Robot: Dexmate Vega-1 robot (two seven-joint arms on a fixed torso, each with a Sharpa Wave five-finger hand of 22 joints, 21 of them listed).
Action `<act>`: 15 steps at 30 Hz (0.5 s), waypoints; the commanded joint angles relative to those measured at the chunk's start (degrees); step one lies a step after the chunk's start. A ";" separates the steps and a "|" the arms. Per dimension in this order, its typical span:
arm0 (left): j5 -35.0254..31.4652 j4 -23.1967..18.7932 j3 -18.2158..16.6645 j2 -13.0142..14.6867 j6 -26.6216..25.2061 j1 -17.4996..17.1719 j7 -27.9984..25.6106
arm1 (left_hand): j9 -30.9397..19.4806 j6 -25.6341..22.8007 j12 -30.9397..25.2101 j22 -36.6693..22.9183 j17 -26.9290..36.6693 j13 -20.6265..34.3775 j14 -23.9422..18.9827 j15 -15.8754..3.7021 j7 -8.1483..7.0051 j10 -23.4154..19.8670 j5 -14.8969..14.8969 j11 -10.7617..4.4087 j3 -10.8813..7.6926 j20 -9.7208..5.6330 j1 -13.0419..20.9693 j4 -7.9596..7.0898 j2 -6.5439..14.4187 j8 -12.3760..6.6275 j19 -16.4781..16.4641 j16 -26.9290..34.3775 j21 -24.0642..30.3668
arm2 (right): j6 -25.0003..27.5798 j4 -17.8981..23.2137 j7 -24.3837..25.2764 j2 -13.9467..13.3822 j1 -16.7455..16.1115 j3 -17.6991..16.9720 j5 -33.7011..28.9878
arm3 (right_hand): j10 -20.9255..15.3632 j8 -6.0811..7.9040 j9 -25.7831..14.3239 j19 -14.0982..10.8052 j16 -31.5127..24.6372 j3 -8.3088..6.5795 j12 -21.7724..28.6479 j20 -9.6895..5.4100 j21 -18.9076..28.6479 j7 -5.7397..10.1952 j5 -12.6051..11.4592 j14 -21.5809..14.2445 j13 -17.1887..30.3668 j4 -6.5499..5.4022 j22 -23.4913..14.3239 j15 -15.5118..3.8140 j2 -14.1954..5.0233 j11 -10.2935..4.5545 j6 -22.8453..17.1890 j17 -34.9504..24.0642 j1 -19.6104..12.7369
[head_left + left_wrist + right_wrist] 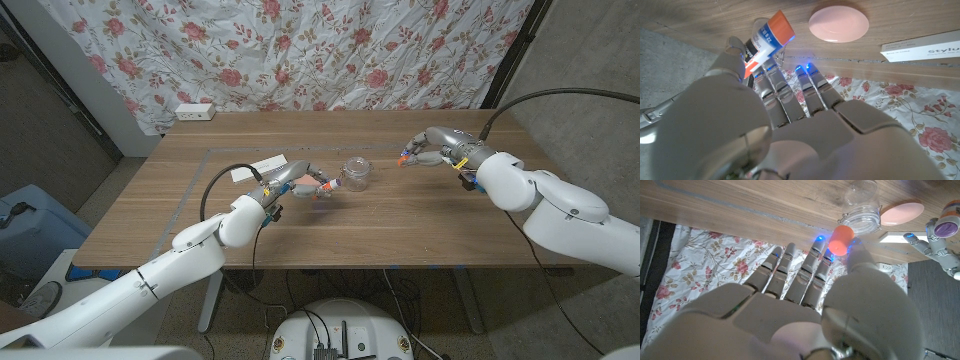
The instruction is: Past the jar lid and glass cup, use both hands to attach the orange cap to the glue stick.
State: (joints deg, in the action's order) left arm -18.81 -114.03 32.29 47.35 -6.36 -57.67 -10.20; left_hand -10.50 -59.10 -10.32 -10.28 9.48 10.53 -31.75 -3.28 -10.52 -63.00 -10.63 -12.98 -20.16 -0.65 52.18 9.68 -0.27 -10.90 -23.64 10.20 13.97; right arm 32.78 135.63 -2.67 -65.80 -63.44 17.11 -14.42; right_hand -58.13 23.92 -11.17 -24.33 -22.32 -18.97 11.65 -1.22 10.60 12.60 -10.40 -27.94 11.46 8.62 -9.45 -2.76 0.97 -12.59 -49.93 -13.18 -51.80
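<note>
Flowered cloth hangs behind a wooden table (pixel 300 145) at which the robot stands with both arms raised over the boards. Its left hand (pixel 292 180) pinches the glue stick (pixel 765 42) between thumb and fingertips, the other fingers reaching out alongside; the stick's open purple end faces across toward the other arm, as the right wrist view shows. Just beyond this hand's fingertips stands the glass cup (pixel 356 172), and behind the hand lie the pale pink jar lid (pixel 838 23) and a white box (pixel 920 47). Well apart from it, on the far side of the cup, the right hand (pixel 432 147) holds the orange cap (pixel 841 240) pinched at its fingertips above the table, its other fingers loosely extended. A white power strip (pixel 195 112) sits at the table's far edge, near the cloth. The step in hand, as I judge it, is bringing the two pieces together over open table, clear of the cup between them. To do it well, both hands should rise enough to pass above or in front of the glass, then turn so the cap's hollow looks straight down the stick's axis. The cap's opening cannot be made out, so its facing needs checking first. Closing should be slow and coaxial, the left hand steady while the right pushes; a tilted approach would likely jam or knock the stick from its light pinch.
</note>
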 commanded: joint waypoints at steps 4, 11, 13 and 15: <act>1.46 -0.49 -0.30 -0.62 0.73 0.03 1.06 | -0.27 -3.20 -0.22 -0.10 0.19 0.26 -0.75 -6.41 0.79 0.23 -0.22 0.15 -0.17 -0.53 -0.50 -0.12 2.04 -0.35 -0.24 0.51 -0.12 | -2.10 1.21 1.51 -0.08 0.55 -1.13 6.86 | -0.31 -0.24 -0.14 -0.28 -0.11 0.19 -0.19 0.72 0.12 0.06 0.05 0.31 0.20 0.04 -0.12 -7.69 -0.67 -0.09 -0.66 -0.16 -0.01; 1.08 -1.99 -0.85 -0.44 -0.02 -1.04 0.16 | -0.25 -3.08 -0.23 -0.11 0.13 0.26 -0.96 -6.39 0.79 0.38 -0.24 0.15 -0.28 -0.94 -0.53 -0.11 2.03 -0.33 -0.01 0.45 -0.31 | -2.53 2.29 2.55 -0.73 0.18 -1.46 8.25 | -0.23 -0.37 -0.13 -0.34 -0.20 0.39 -0.25 0.50 0.15 0.05 0.07 0.11 0.21 -0.03 -0.12 -7.52 -0.68 -0.09 -0.70 -0.16 0.17; 1.18 -2.42 -1.04 -0.53 -0.43 -1.42 -0.10 | -0.25 -3.00 -0.24 -0.11 0.11 0.26 -0.96 -6.37 0.75 0.40 -0.24 0.15 -0.28 -0.99 -0.55 -0.09 1.98 -0.30 0.19 0.40 -0.41 | -3.36 2.31 2.90 -0.93 -0.24 -1.84 8.89 | -0.24 -0.40 -0.13 -0.32 -0.19 0.42 -0.25 0.46 0.14 0.05 0.08 0.14 0.22 -0.04 -0.12 -7.52 -0.70 -0.09 -0.71 -0.16 0.19; 1.62 -2.59 -1.26 -0.65 -0.32 -1.73 -0.32 | -0.25 -2.95 -0.25 -0.11 0.11 0.26 -0.98 -6.38 0.69 0.42 -0.25 0.15 -0.30 -0.99 -0.55 -0.09 1.99 -0.28 0.21 0.39 -0.43 | -3.42 2.50 3.41 -0.94 -0.41 -1.71 8.94 | -0.24 -0.45 -0.11 -0.35 -0.21 0.47 -0.25 0.43 0.16 0.05 0.08 0.10 0.22 -0.06 -0.12 -7.49 -0.71 -0.09 -0.70 -0.17 0.24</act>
State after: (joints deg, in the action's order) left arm -17.81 -114.92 31.88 46.97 -5.64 -58.01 -9.58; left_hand -10.52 -59.10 -10.31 -10.27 9.47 10.50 -32.05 -2.97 -10.52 -62.80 -10.63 -12.77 -20.07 -1.24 52.19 9.76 -0.26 -10.92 -23.47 10.20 13.71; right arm 30.77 137.06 -0.92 -66.15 -63.15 15.97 -8.25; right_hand -58.13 23.47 -11.16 -24.34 -22.32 -18.73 11.43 -0.80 10.60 12.60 -10.40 -27.95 11.61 8.37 -9.45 -2.76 0.47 -12.59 -49.93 -13.18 -51.30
